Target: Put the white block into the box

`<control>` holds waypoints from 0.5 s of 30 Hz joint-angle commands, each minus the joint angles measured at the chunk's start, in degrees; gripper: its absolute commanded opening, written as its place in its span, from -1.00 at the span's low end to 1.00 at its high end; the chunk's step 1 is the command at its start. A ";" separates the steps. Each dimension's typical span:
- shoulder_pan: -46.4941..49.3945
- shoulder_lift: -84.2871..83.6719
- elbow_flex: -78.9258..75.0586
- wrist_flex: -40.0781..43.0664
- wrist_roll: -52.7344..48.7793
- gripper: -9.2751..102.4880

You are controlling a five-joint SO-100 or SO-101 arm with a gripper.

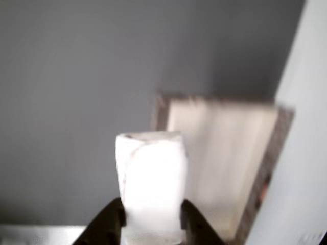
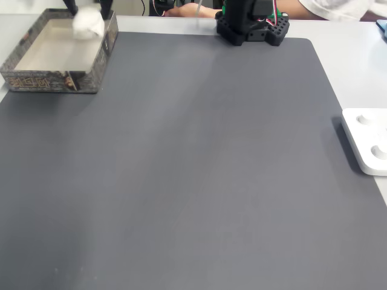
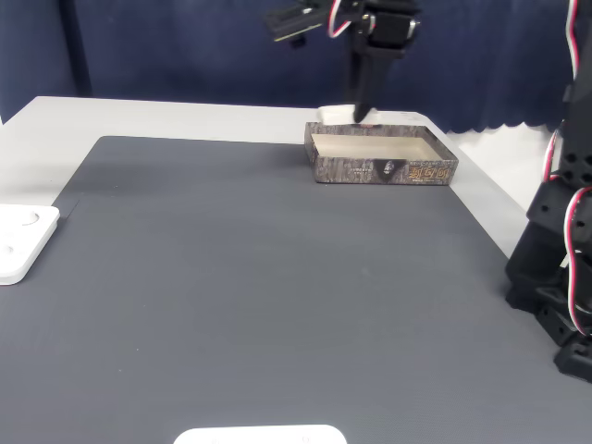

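Observation:
The white block (image 1: 150, 184) is pinched between my gripper's (image 1: 152, 217) two black fingers, and the gripper is shut on it. Beyond the block in the other view lies the box (image 1: 225, 163), blurred, its pale floor showing. In a fixed view from above, the block (image 2: 87, 24) hangs in the gripper (image 2: 89, 9) at the far right corner of the box (image 2: 36, 81). From the side, the gripper (image 3: 361, 113) points down with the block (image 3: 335, 114) at the box's (image 3: 384, 170) far left corner. Whether the block is inside the rim is unclear.
A dark mat (image 2: 193, 169) covers the table. A white plate with round knobs (image 2: 366, 142) (image 3: 18, 242) lies at the mat's edge. The arm's black base (image 2: 251, 24) stands at the back, and a person's hand (image 2: 181, 9) rests behind it. Another white piece (image 3: 259, 435) lies at the front edge.

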 commanded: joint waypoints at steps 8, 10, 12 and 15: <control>11.95 -9.84 -12.04 -1.93 10.63 -0.86; 12.22 -13.01 -13.01 -2.99 10.81 -0.86; 12.22 -16.08 -14.85 -3.87 10.90 -0.86; 11.60 -20.74 -19.07 -4.57 10.99 -0.86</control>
